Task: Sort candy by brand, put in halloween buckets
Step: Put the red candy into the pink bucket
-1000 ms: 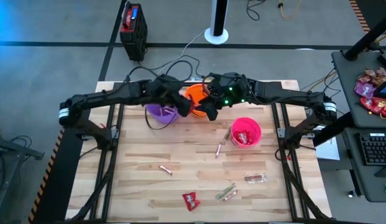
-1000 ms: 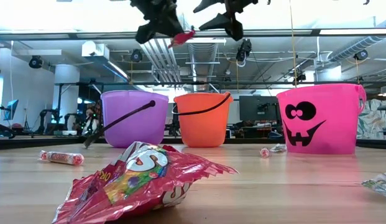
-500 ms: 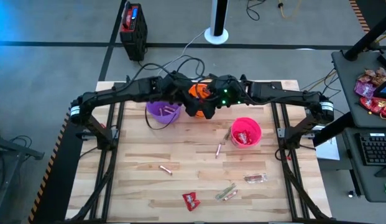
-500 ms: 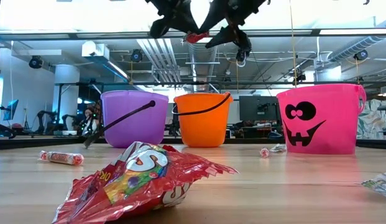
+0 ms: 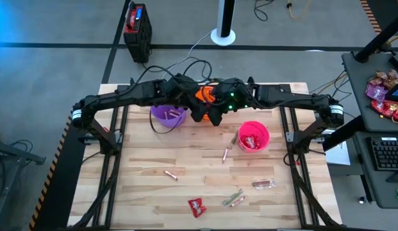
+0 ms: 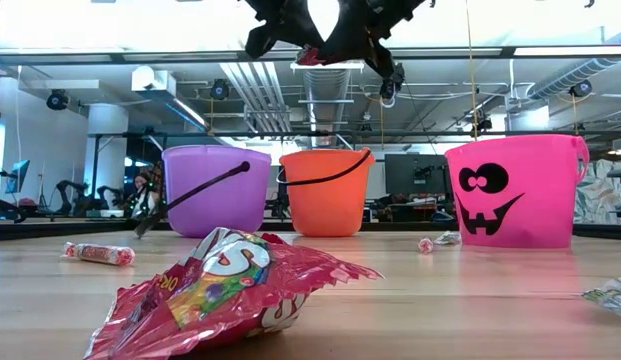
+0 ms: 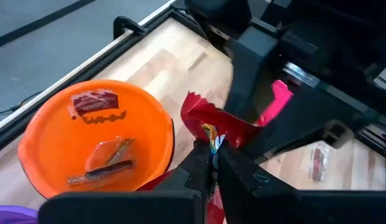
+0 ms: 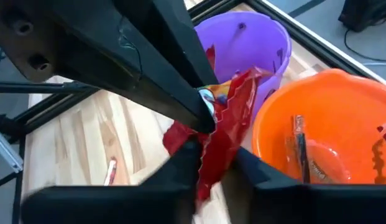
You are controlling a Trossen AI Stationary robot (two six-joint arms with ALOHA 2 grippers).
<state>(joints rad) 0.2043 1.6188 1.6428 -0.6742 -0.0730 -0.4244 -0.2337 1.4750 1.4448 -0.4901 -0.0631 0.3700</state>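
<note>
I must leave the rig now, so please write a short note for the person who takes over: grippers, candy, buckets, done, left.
Left gripper: shut on the red packet, in the air beside the orange bucket.
Right gripper: fingers on either side of the same packet; a full grip is not clear.
Buckets: the purple bucket, the orange bucket and the pink bucket stand along the far half of the table.
Done: some candy lies in each bucket.
Left: the held packet, plus a red packet, two pink sticks and two or three more pieces lying on the table.
</note>
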